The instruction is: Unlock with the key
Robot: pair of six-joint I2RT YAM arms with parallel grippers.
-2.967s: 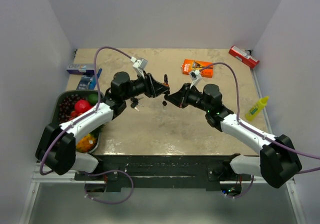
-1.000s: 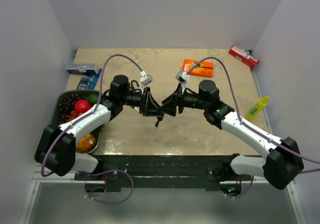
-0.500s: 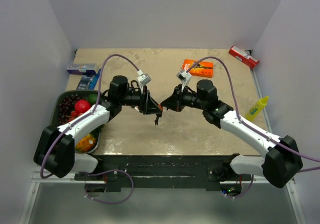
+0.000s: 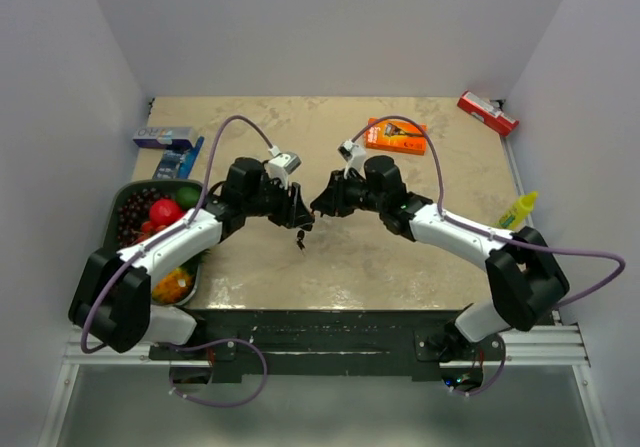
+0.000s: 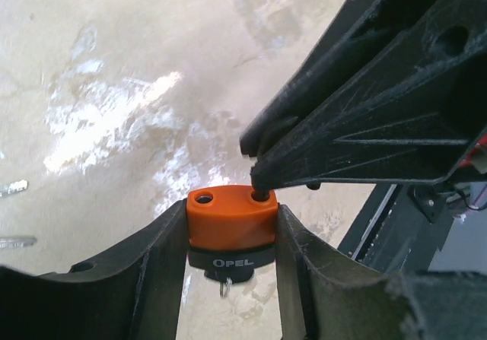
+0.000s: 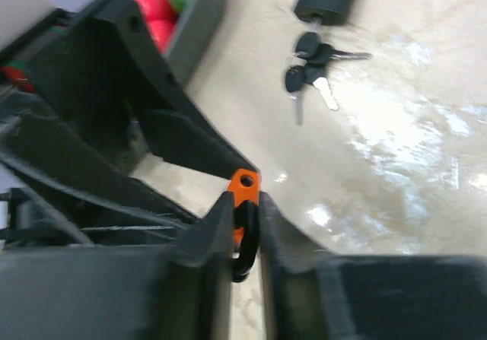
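Orange Opel padlock (image 5: 230,217): clamped between my left gripper (image 5: 231,237) jaws. My right gripper (image 6: 243,232): jaws closed on its shackle (image 6: 244,243). Keys (image 6: 310,68): lying on the table (image 6: 396,135), apart.

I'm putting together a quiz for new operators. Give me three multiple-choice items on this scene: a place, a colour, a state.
1. The yellow squeeze bottle is: A near the beige table's right edge; B in the fruit tray; C on the orange box.
2. The body of the OPEL-marked padlock is: A blue; B orange; C green.
3. The left gripper is: A open; B shut on the padlock; C unseen.
A: it is at the table's far right. B: left wrist view shows orange. B: both fingers press its sides.
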